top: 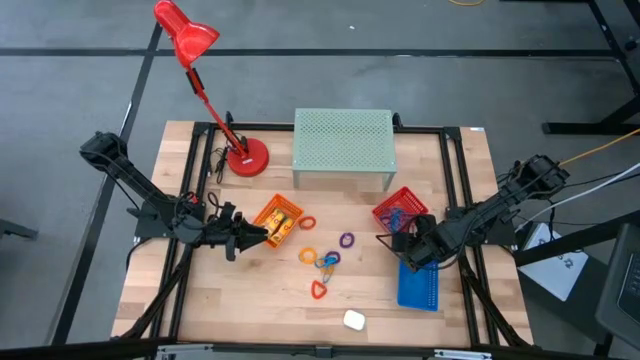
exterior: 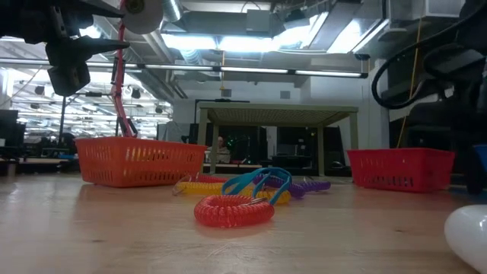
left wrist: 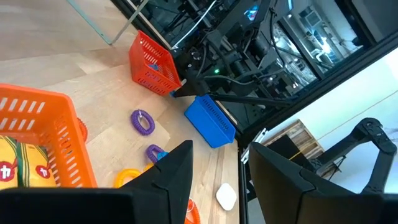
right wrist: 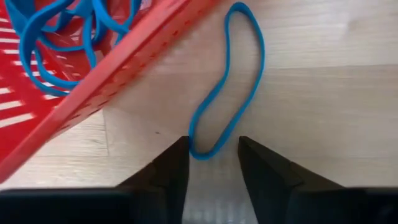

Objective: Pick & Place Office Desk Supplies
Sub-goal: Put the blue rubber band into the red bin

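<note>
Blue loop (right wrist: 227, 87) lengthwise from right gripper (right wrist: 213, 150)

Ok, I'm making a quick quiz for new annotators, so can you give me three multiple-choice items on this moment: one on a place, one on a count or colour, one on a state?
1. Where does the blue loop at the right tool lie?
A. on the wood beside the red basket
B. on the green mesh riser
C. in the orange basket

2. How many mesh baskets are on the table?
A. one
B. three
C. five

3. How does the left tool stand?
A. shut on a purple loop
B. open, holding nothing
C. shut on the lamp

Answers:
1 A, the right wrist view shows the loop on bare wood just outside the red wall.
2 B, the high view shows the orange basket, the red one and the blue basket.
3 B, the left wrist view shows a clear gap between its fingers.
</note>
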Motion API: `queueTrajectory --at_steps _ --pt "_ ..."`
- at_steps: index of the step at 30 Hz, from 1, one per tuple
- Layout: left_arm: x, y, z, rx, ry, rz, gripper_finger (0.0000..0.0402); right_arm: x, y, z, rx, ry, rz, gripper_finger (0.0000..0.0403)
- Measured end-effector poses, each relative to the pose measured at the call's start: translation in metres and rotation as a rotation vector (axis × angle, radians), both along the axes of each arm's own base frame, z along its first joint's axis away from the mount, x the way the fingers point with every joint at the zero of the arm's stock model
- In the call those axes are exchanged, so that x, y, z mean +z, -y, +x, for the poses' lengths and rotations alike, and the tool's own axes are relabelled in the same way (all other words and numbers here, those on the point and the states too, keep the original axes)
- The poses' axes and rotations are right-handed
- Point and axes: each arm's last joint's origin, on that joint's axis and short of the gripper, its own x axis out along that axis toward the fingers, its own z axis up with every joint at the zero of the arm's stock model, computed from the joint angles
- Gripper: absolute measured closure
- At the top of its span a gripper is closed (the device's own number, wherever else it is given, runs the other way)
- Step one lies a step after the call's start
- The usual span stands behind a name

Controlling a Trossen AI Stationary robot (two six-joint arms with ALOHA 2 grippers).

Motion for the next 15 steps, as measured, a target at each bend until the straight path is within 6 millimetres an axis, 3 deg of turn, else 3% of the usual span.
queueTrajectory --at_steps 7,15 --pt "0.000 0.000 0.000 0.006 0.000 0.000 0.0249 0.000 -0.001 0.001 0.004 0.012 0.003 0.0388" --pt "0.000 0.000 0.000 0.006 0.000 0.001 0.0249 0.015 -0.013 0.014 0.031 0.066 0.061 0.0399"
